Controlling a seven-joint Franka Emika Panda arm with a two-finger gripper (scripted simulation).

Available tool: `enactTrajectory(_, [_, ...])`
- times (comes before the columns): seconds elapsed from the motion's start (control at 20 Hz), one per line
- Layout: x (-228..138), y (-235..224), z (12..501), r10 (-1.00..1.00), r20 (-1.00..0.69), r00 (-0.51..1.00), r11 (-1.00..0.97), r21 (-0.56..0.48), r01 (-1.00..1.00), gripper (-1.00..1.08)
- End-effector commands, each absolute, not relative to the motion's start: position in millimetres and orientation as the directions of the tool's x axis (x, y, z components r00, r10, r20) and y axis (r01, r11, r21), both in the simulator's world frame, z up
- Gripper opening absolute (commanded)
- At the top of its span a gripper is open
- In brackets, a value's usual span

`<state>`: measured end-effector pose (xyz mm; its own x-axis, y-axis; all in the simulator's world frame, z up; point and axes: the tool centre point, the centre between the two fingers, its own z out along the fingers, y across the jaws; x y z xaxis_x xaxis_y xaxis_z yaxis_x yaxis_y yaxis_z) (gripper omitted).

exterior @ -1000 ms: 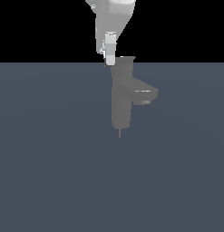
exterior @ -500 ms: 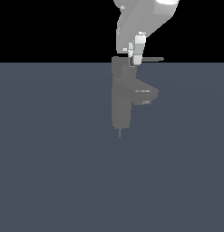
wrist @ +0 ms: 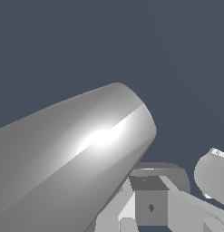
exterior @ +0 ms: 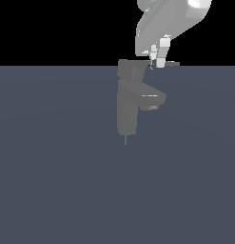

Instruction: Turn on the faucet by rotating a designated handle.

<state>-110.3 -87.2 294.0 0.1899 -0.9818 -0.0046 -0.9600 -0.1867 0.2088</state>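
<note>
The grey faucet stands upright in the middle of the exterior view, its blocky spout pointing to that view's right. From the cap on top, the thin handle reaches out to the exterior view's right, level with the surface's far edge. My white gripper comes down from above onto the handle's near part, just right of the cap. Its fingers sit side by side with no gap showing, holding nothing. In the wrist view my fingers are low in the frame behind a large shiny grey rounded shape.
The faucet stands on a flat blue-grey surface that fills the lower part of the exterior view. My white arm leans in from the upper right. Another rounded grey part shows in the wrist view.
My gripper has swept from above the faucet's cap toward the exterior view's right. The handle has swung with it and now sticks out to the right.
</note>
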Motion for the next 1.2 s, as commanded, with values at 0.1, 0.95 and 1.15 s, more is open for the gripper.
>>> enactTrajectory(0.1, [-95.8,-100.1,291.5,-0.983,-0.003,0.185,-0.182,0.204,-0.962,-1.0])
enactTrajectory(0.95, [-49.2,-145.4,286.0,-0.985,0.0,0.171,-0.168,0.199,-0.966,-1.0])
enactTrajectory(1.15, [-38.8,-155.6,284.9,-0.986,0.001,0.168,-0.164,0.197,-0.966,-1.0])
